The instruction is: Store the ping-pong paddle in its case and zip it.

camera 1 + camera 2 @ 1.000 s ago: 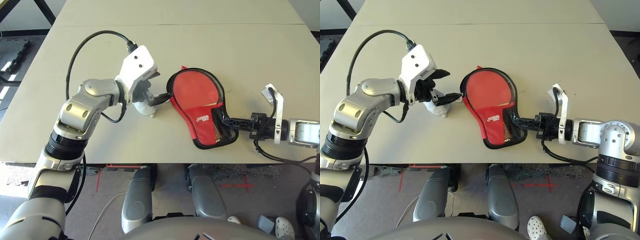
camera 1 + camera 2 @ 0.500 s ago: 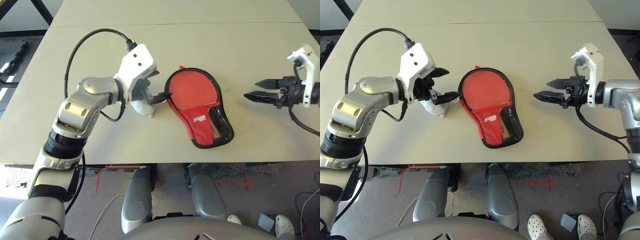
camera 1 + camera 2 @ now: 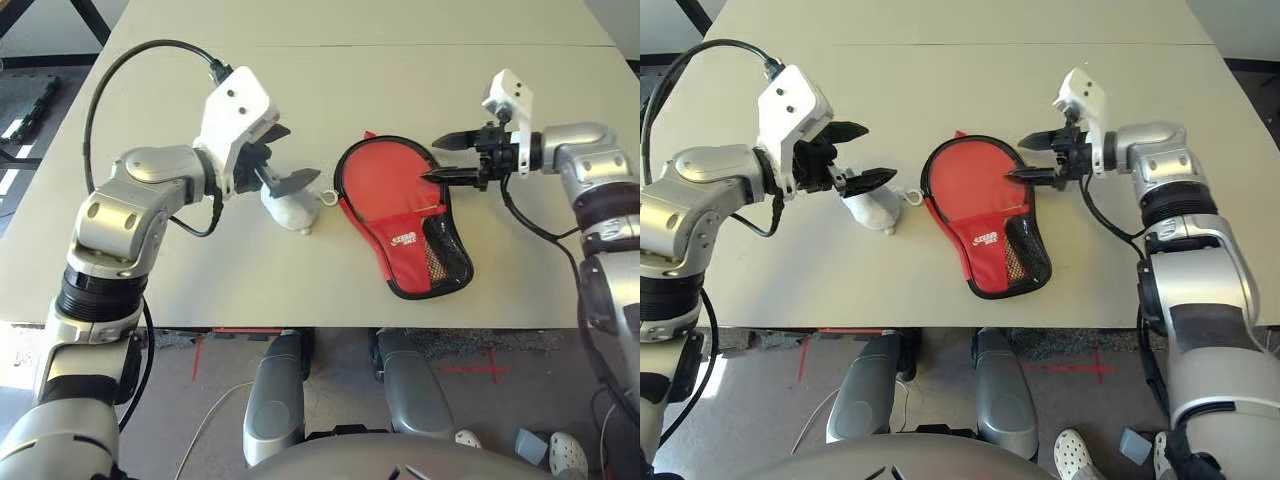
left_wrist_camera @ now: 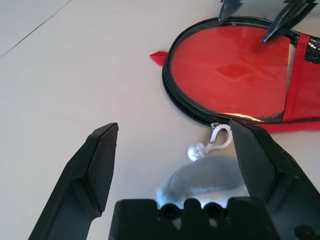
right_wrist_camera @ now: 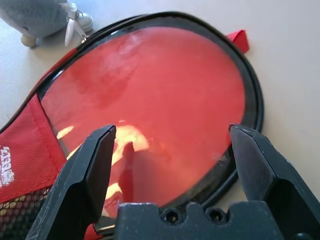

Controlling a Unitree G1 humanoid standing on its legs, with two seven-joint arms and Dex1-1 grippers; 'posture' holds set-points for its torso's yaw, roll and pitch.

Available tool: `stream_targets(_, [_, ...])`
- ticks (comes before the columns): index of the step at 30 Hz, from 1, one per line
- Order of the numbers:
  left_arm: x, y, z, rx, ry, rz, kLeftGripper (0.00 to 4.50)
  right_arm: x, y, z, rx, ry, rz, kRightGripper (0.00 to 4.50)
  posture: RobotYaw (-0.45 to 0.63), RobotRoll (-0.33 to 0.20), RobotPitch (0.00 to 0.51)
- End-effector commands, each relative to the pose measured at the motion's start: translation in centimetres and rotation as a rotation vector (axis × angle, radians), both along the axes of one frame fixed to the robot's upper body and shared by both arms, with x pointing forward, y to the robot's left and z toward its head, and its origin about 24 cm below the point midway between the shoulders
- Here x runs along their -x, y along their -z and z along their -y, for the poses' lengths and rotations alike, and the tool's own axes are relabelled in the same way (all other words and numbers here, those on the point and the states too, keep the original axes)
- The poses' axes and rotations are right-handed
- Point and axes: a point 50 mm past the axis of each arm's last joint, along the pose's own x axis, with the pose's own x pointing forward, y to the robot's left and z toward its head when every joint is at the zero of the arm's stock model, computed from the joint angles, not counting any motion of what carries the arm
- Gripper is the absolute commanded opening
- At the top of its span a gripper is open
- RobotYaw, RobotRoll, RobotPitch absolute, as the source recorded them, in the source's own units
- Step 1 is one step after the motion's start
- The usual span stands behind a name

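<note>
We find 1 printed mark: a small white logo on the red fabric side of the case, just beside its black mesh pocket. Its letters are too small for us to read in either head view, and the right wrist view catches a cut-off edge of it. We can read no other text, number or sign.

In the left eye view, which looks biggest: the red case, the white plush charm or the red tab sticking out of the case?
Largest to smallest:
1. The case.
2. The white plush charm.
3. The red tab, a tiny corner at the case's far edge.
</note>
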Motion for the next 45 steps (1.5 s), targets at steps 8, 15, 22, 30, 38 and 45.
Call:
stream_targets(8, [1.6,0.1,-3.3,0.013,-0.074,-0.090,4.50,0.3,3.2,-0.5,0.152,-0.029,-0.028,4.47,0.13,0.000,0.254])
stream_targets(15, [1.8,1.2,-4.5,0.077,-0.175,-0.222,4.50,0.4,3.8,-0.6,0.176,-0.025,-0.019,4.47,0.13,0.000,0.255])
stream_targets(22, [1.6,2.4,-3.1,0.183,-0.148,-0.334,4.50,0.4,3.9,-0.5,0.183,-0.019,-0.011,4.47,0.11,0.000,0.255])
stream_targets(30, [1.3,4.3,-2.1,0.164,-0.148,-0.395,4.50,0.4,4.0,-0.5,0.187,-0.019,-0.004,4.47,0.10,0.000,0.255])
stream_targets(38, [1.2,5.3,-1.5,0.090,-0.141,-0.380,4.50,0.5,4.1,-0.4,0.192,-0.023,0.006,4.47,0.09,0.000,0.255])
stream_targets(45, [1.0,5.1,-0.6,0.117,-0.106,-0.370,3.17,0.5,4.2,-0.4,0.192,-0.022,0.011,4.50,0.09,0.000,0.251])
